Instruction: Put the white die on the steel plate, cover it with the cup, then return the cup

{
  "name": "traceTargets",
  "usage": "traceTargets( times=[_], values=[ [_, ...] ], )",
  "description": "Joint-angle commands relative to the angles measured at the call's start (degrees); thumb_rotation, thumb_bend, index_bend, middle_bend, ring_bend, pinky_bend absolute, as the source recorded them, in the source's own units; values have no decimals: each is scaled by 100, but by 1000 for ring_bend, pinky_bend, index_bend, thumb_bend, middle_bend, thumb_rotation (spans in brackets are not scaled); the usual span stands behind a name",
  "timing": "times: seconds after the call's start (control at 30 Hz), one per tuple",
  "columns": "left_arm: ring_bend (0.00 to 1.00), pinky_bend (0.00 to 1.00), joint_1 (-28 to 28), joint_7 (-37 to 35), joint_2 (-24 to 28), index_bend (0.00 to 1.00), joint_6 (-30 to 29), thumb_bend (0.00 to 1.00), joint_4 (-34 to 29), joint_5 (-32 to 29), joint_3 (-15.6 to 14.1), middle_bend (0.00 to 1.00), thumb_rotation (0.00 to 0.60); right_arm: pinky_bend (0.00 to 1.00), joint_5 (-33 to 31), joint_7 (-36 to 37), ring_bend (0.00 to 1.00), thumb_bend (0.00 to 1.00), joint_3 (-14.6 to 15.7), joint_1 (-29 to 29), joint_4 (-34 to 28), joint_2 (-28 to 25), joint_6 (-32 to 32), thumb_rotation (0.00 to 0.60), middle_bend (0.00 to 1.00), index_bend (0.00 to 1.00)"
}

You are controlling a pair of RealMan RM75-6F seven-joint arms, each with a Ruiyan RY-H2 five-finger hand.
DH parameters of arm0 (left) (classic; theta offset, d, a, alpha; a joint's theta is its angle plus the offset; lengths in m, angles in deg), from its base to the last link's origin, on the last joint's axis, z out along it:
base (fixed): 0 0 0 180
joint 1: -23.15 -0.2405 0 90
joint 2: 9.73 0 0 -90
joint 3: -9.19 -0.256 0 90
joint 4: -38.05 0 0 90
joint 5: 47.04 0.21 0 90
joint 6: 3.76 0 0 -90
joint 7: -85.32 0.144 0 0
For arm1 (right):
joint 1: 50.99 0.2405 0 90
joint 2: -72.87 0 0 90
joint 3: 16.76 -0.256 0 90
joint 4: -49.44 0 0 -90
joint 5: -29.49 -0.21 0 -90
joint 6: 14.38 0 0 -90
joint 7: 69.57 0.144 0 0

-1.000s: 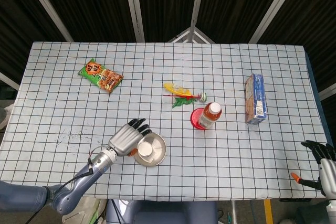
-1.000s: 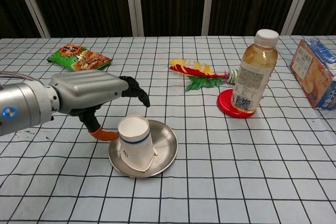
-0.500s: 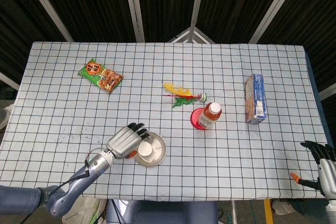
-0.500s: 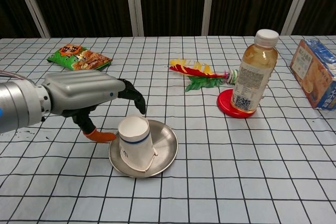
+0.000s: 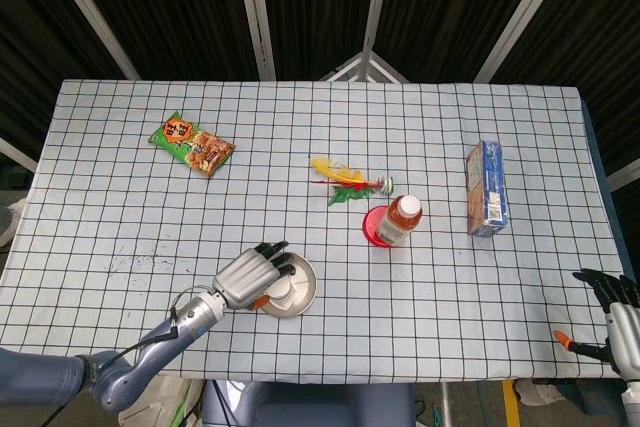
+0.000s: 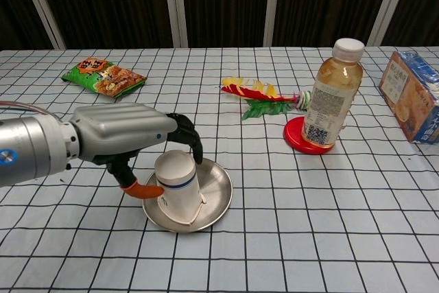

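A white paper cup (image 6: 177, 186) with a blue ring stands upside down, slightly tilted, on the steel plate (image 6: 219, 193) near the table's front edge. The white die is hidden; I cannot see it in either view. My left hand (image 6: 123, 135) wraps the cup: its orange-tipped thumb presses the cup's left side and its dark fingers curl against the far side. From the head view the left hand (image 5: 245, 275) covers part of the cup (image 5: 287, 292) and plate (image 5: 307, 292). My right hand (image 5: 612, 319) hangs off the table's front right corner, fingers apart, holding nothing.
A tea bottle (image 6: 331, 94) stands on a red disc (image 6: 302, 141) to the right of the plate. A feathered toy (image 6: 257, 97) lies behind it. A green snack packet (image 6: 103, 77) sits at the far left, a blue box (image 6: 415, 104) at the far right.
My left hand has moved right and closed in on the cup, thumb now against its side and fingers over its far edge. Cup, plate and right hand stay put.
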Motion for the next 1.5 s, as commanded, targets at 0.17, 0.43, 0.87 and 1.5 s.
traceTargets(
  times=[0.17, 0.43, 0.87, 1.5],
  values=[
    [252, 305, -61, 24, 0, 312, -71, 475, 66, 63, -14, 352, 600, 0, -15, 23, 127, 96, 4, 12, 7, 3, 39, 600, 188, 223],
    [269, 306, -115, -75, -28, 344, -66, 486, 128, 126, 7, 381, 600, 0, -33, 21, 126, 96, -1, 19, 16, 3, 52, 600, 188, 223],
    [270, 305, -320, -250, 633, 362, -847, 495, -551, 679, 453, 378, 600, 0, -12, -3, 126, 96, 16, 28, 1, 11, 65, 600, 188, 223],
    [258, 305, -642, -301, 1390, 363, -566, 494, 540, -1784, 909, 376, 600, 0, -32, -87, 126, 96, 11, 58, -20, 41, 102, 600, 188, 223]
  ],
)
